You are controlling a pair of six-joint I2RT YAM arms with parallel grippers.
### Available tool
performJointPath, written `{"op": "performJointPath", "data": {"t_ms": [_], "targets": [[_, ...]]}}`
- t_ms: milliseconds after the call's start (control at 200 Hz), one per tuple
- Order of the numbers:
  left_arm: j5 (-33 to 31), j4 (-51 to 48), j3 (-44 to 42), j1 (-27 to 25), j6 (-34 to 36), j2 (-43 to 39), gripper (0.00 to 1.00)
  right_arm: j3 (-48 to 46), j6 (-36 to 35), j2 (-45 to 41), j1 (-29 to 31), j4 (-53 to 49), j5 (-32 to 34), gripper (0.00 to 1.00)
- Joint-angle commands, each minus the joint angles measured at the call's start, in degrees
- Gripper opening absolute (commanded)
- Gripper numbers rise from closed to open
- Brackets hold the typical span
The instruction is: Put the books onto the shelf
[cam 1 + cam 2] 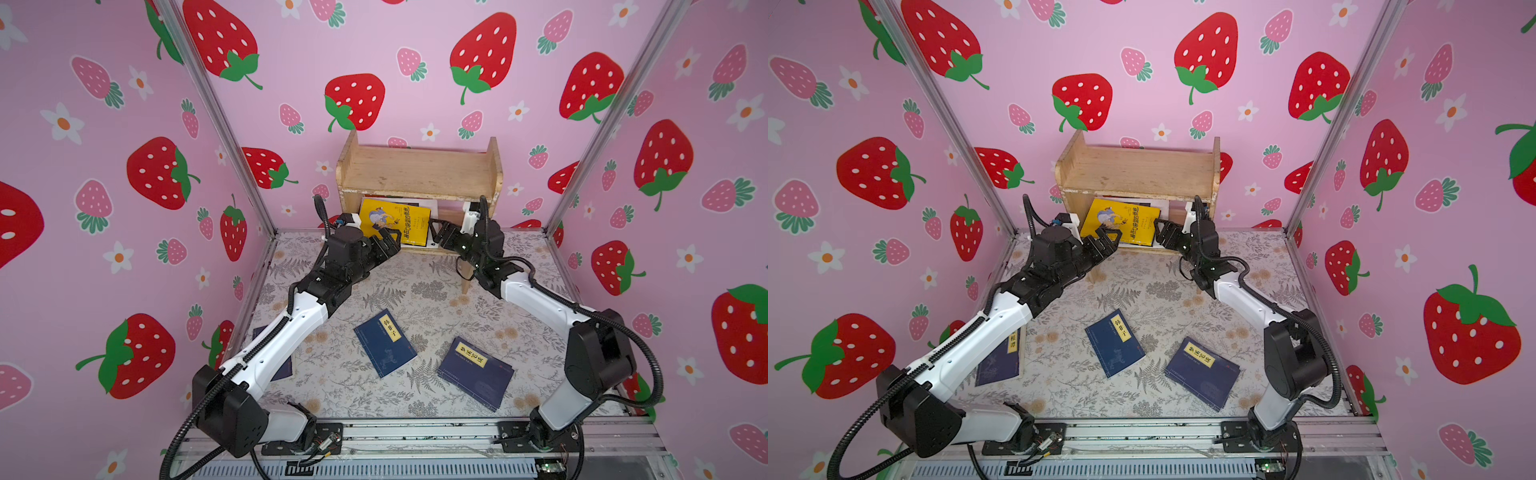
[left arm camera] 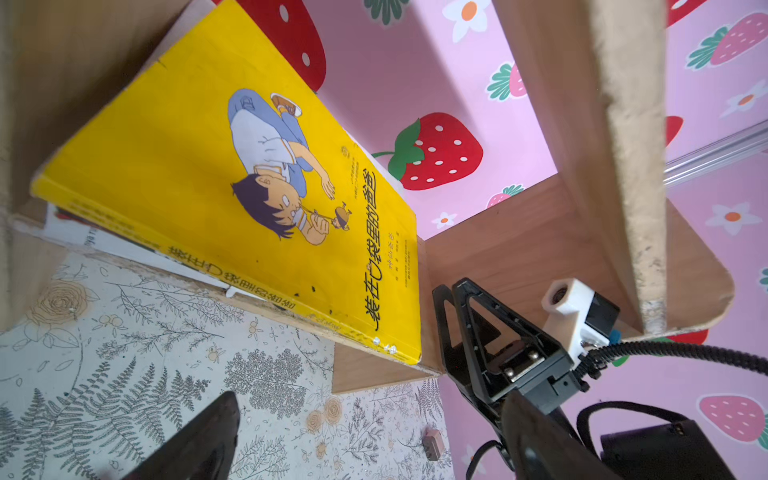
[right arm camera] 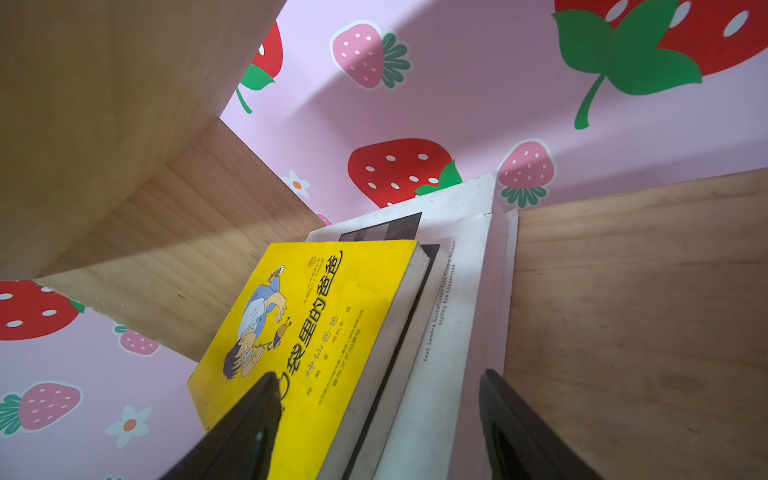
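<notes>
My right gripper [image 3: 378, 374] gapes empty, just right of the yellow book [image 1: 395, 222] leaning in the lower tier of the shelf [image 1: 419, 170]; my left gripper [image 1: 388, 241] stands wide open at its near-left corner; I judge it light, bendy, glossy, best pinched at its free right edge; a wide gap before the right side panel [image 1: 493, 166].

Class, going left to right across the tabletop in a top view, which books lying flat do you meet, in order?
Partly hidden navy book → middle navy book → third navy book.
</notes>
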Motion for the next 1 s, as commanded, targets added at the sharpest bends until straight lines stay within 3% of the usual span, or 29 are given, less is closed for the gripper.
{"op": "performJointPath", "data": {"t_ms": [0, 240, 405, 775, 995], "targets": [[-0.84, -0.20, -1.75, 3.13, 3.05, -3.28, 1.00, -0.65, 1.80, 1.58, 0.19, 2.78, -2.35, 0.80], [-1.79, -0.55, -7.13, 11.08, 10.90, -9.88, 0.99, -2.86, 4.01, 1.68, 0.11, 8.31, -6.72, 0.84], [3.90, 1.80, -8.17, 14.80, 13.27, -8.64, 0.99, -2.34, 6.35, 3.86, 0.24, 12.29, -12.09, 0.84], [11.82, 5.50, -8.54, 14.83, 12.22, -7.08, 0.99, -0.98, 7.79, 5.10, 3.23, 13.88, -12.80, 0.84], [16.85, 8.99, -9.54, 13.72, 4.70, -5.05, 0.99, -0.10, 7.73, 5.66, 3.28, 13.38, -12.13, 0.84]]}}
